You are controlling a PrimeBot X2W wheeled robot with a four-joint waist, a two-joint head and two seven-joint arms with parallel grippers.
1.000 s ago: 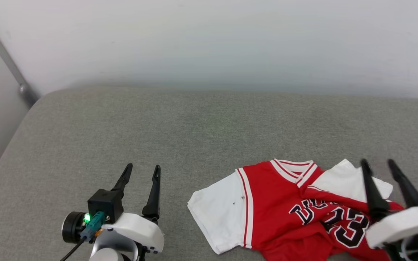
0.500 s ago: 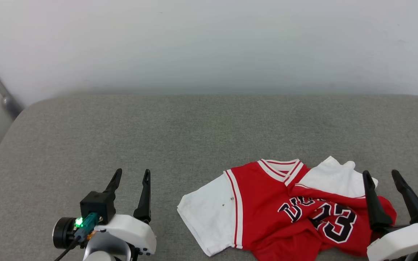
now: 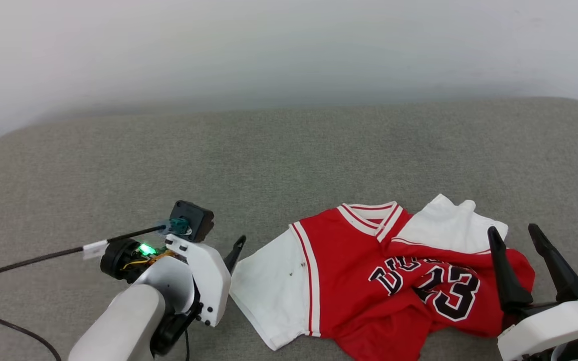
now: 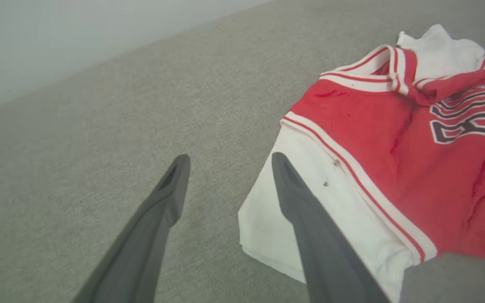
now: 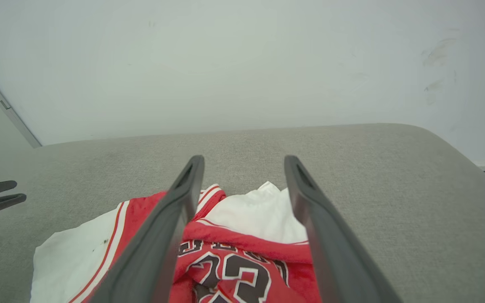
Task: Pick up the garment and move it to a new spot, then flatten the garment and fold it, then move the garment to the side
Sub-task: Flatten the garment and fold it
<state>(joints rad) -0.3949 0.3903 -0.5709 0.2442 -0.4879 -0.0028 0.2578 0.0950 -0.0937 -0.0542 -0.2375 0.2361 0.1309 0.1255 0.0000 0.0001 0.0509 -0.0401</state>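
The garment [image 3: 369, 281], a red jersey with white sleeves and a black "23", lies crumpled on the grey cushion [image 3: 218, 165], its right side folded over itself. My left gripper [image 4: 229, 160] stands open, one finger over the edge of the left white sleeve [image 4: 276, 219], the other over bare cushion. In the head view one of its fingers [image 3: 237, 248] pokes out beside that sleeve. My right gripper [image 3: 513, 229] stands open at the garment's right edge, nothing between its fingers; the right wrist view has the right gripper [image 5: 244, 160] above the garment [image 5: 250, 219].
A pale wall [image 3: 268, 50] runs along the cushion's far edge. A black cable [image 3: 18, 260] trails left from the left wrist. The cushion's rounded right corner [image 5: 444, 143] drops off beside the garment. Bare grey cushion spreads behind and to the left.
The head camera has shifted, moving the whole picture. My left arm has swung its gripper rightward up to the white sleeve's edge. The right gripper stays open by the garment's right side.
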